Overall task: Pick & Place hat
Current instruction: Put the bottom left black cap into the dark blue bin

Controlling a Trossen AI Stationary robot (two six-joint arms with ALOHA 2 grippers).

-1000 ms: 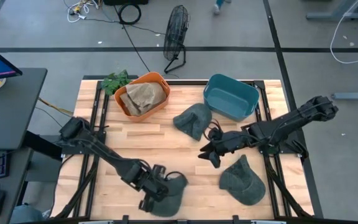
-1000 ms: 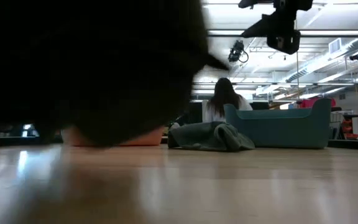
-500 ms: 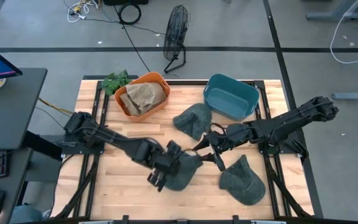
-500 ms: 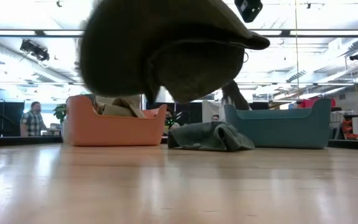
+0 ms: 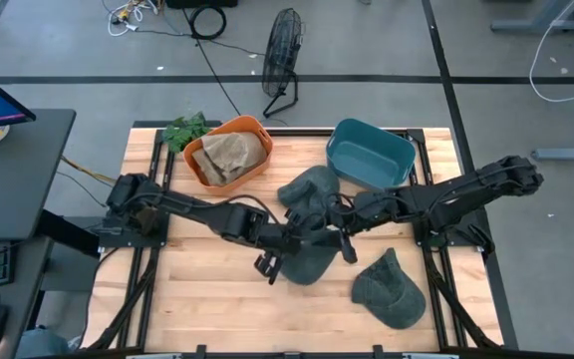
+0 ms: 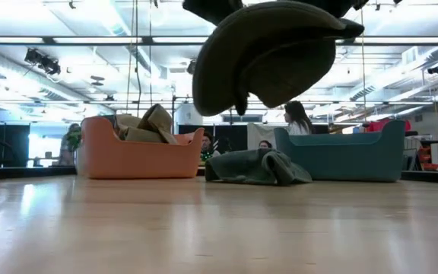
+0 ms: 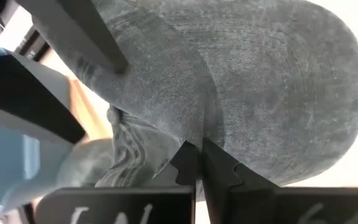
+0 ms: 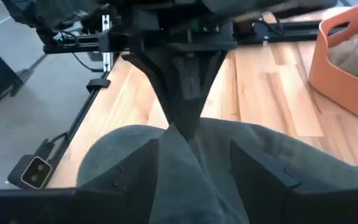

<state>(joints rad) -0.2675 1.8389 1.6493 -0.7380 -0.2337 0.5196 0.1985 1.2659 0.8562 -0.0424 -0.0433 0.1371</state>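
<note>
A grey-green hat (image 5: 314, 265) hangs in the air above the table's middle, clear of the wood in the low view (image 6: 268, 53). My left gripper (image 5: 285, 249) reaches in from the left and is shut on it. My right gripper (image 5: 333, 237) comes from the right and is open, its fingers (image 8: 138, 168) standing on either side of the hat's cloth (image 8: 194, 146), facing my left gripper (image 8: 182, 93). A second grey hat (image 5: 310, 189) lies crumpled near the blue bin. A third (image 5: 389, 289) lies flat near the table's near right. My left gripper pinches a fold of the hat's cloth (image 7: 194, 134) between its two shut fingers, coming steeply down from the table's left. The hat's crown (image 7: 260, 81) bulges beyond the fingertips, and the hat is lifted clear of the table. My right gripper: I cannot tell whether its open fingers touch the hat.
An orange bin (image 5: 229, 152) holding tan cloth and a blue bin (image 5: 370, 155) stand along the far edge. A green plant sprig (image 5: 185, 130) lies at the far left corner. Bare wood shows at the near left (image 5: 197, 299). People show in the room beyond.
My left gripper has carried the hat from the table's near edge up and toward the far right, to the middle, lifting it clear. My right gripper has stayed nearly in place, and its fingers now straddle the hat.
</note>
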